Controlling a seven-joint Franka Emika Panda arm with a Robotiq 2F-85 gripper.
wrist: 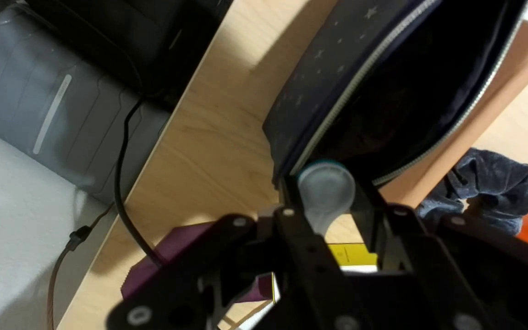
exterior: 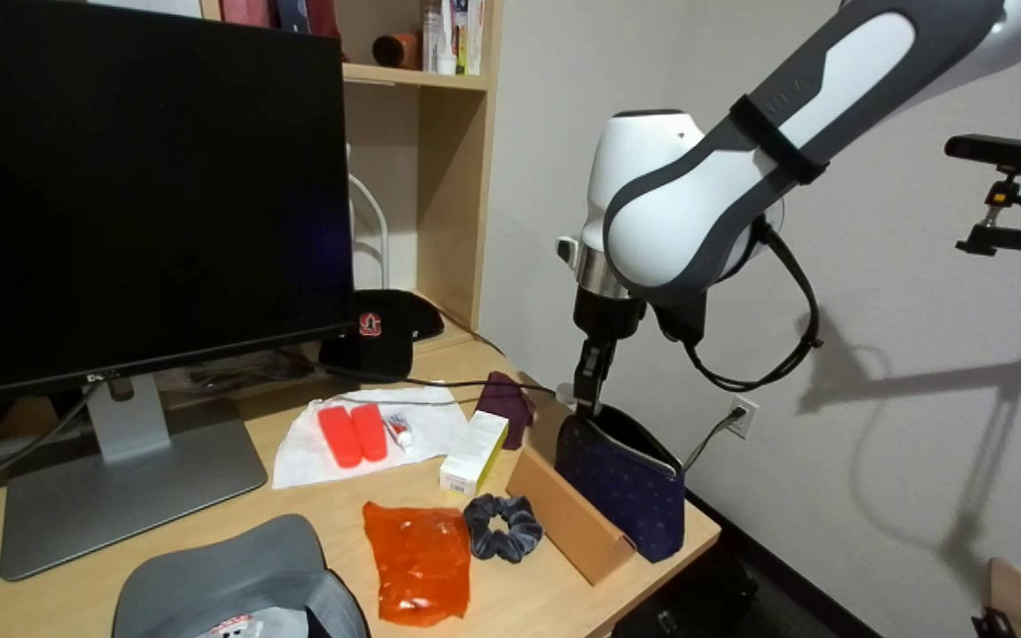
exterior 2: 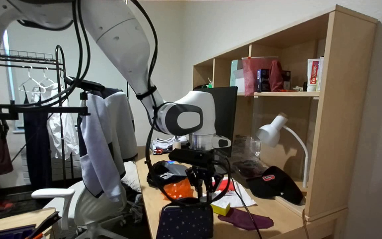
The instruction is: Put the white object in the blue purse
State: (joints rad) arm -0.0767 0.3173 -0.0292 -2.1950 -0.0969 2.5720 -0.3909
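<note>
My jaws pinch the white object (wrist: 327,190) by the lower end of the blue purse (wrist: 328,87) in the wrist view. The purse gapes lengthwise toward the upper right, likely my way in.

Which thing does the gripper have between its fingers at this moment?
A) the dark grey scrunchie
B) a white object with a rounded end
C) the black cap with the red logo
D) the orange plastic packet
B: in the wrist view, the pale, rounded end of the white object shows inside the gripper, with one of its fingers on each side.
</note>
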